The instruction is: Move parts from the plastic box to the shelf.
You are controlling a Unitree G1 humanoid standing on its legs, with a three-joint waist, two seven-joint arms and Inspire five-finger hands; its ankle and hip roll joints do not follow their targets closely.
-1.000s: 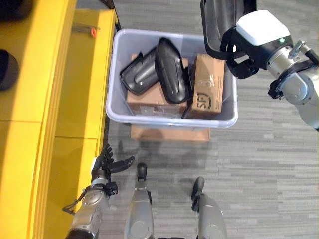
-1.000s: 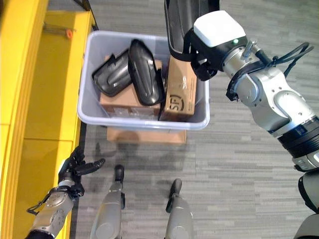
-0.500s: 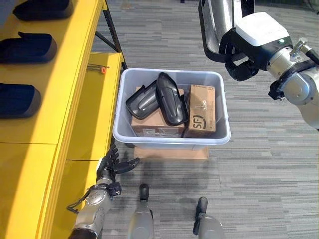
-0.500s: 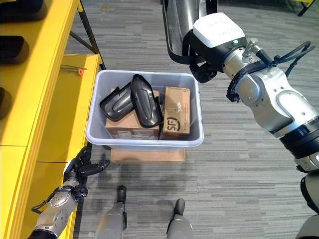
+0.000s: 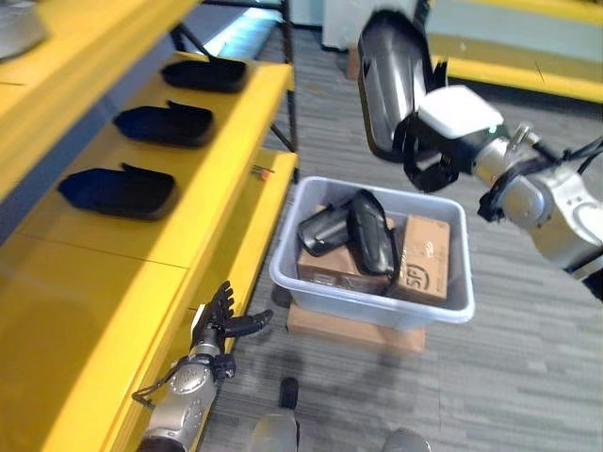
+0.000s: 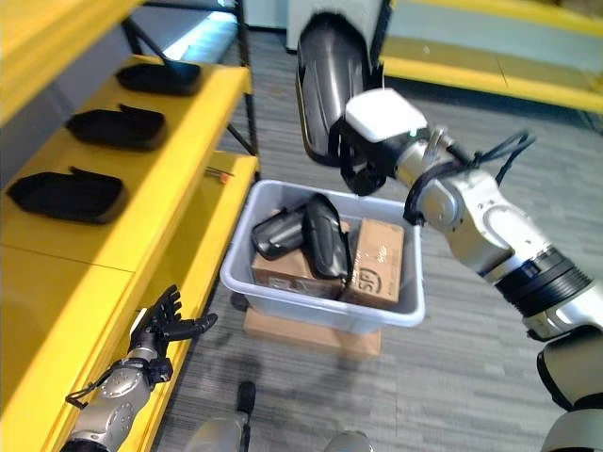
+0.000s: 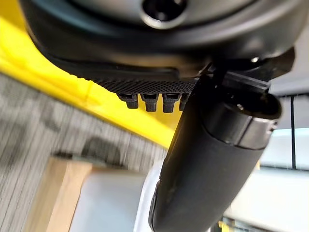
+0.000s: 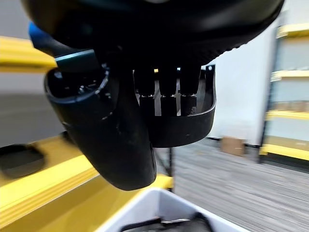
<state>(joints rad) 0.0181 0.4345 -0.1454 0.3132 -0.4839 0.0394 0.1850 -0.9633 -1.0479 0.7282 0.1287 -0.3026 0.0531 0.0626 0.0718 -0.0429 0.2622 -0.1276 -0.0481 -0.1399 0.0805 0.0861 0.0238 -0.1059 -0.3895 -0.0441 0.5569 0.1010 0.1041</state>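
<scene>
Right hand [image 6: 372,141] has its fingers curled round a dark part [image 6: 325,85], held up in the air above the plastic box [image 6: 320,306], not yet at the yellow shelf [image 6: 141,174]; left hand [image 6: 162,325] hangs low beside the shelf edge, fingers spread, holding nothing. 3 parts already sit on the shelf, 2 more lie in the box on top of cardboard cartons [image 6: 375,262], so roughly halfway. Can't tell what's inside or under the cartons.

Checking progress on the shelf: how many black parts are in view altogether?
6: three on the yellow shelf at; two in the plastic box at; one in the right hand. Others may be hidden.
</scene>
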